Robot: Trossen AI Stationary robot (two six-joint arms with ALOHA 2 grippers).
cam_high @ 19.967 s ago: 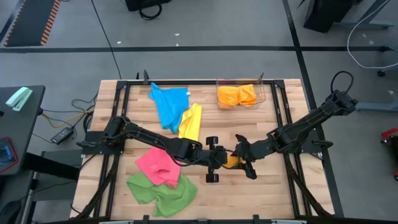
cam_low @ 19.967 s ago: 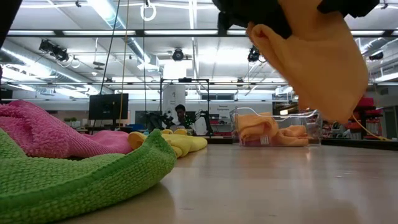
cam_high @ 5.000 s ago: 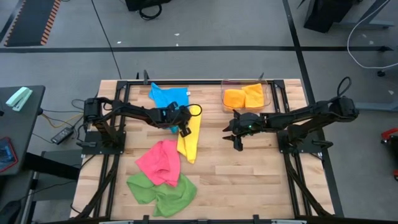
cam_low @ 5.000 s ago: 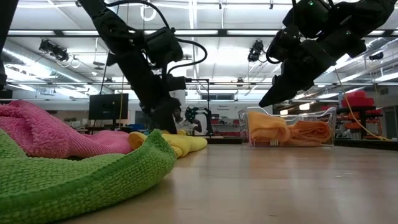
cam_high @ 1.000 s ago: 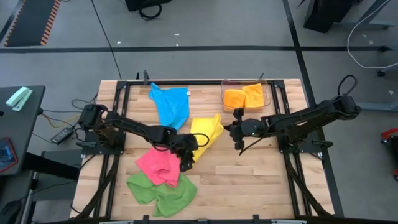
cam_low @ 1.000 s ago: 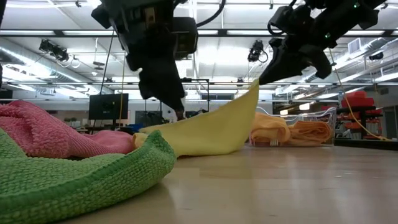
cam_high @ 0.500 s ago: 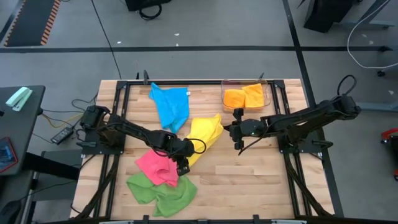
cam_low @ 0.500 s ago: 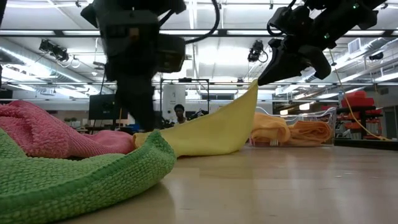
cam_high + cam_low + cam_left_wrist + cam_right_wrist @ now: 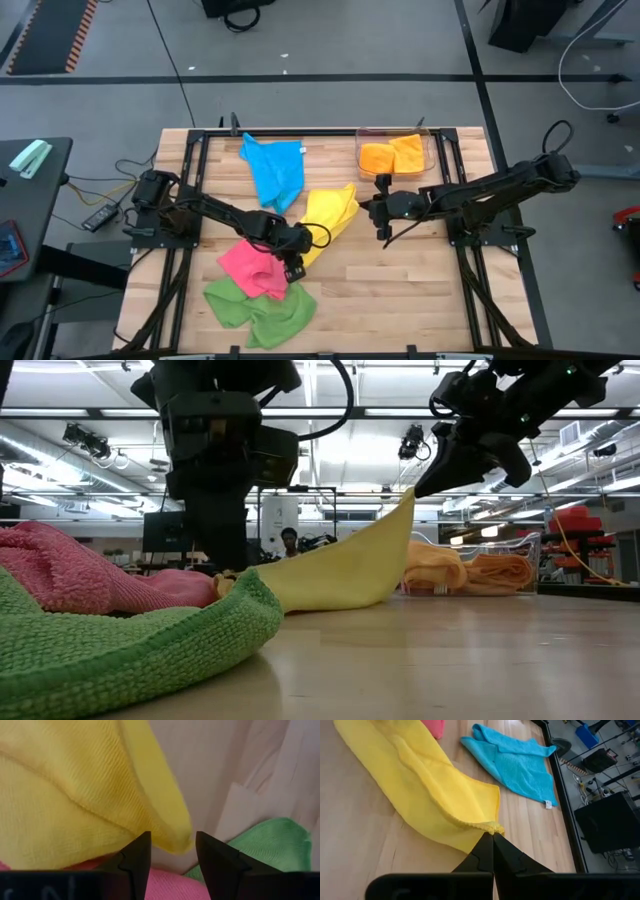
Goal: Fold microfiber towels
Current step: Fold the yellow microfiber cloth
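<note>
A yellow towel (image 9: 326, 218) lies mid-table, its far right corner raised, its near end resting beside a pink towel (image 9: 252, 268). My right gripper (image 9: 492, 836) is shut on that raised corner; in the low view it (image 9: 416, 490) hangs above the table. My left gripper (image 9: 172, 851) is open and points steeply down. Its fingers stand on either side of the yellow towel's near end (image 9: 176, 839); I cannot tell whether they touch it. In the high view it (image 9: 294, 268) is between the yellow and pink towels. My right gripper pinches the yellow towel's corner (image 9: 493, 827) between its two shut fingertips, slanting down from the table's right side. The corner is lifted clear (image 9: 404, 510). The cloth slopes down from it to the table, where the rest of the towel lies.
A green towel (image 9: 262, 306) lies crumpled at the near left, partly under the pink one. A blue towel (image 9: 276, 166) lies at the far left. A clear bin (image 9: 425, 150) at the far right holds folded orange towels (image 9: 390, 155). Bare wood shows at the near right.
My left gripper has sunk toward the yellow towel's near end, shifted well over toward the pink towel and turned a good deal, and has opened. My right gripper has moved and shut on the yellow towel's corner, and the towel has been pulled to the right.
</note>
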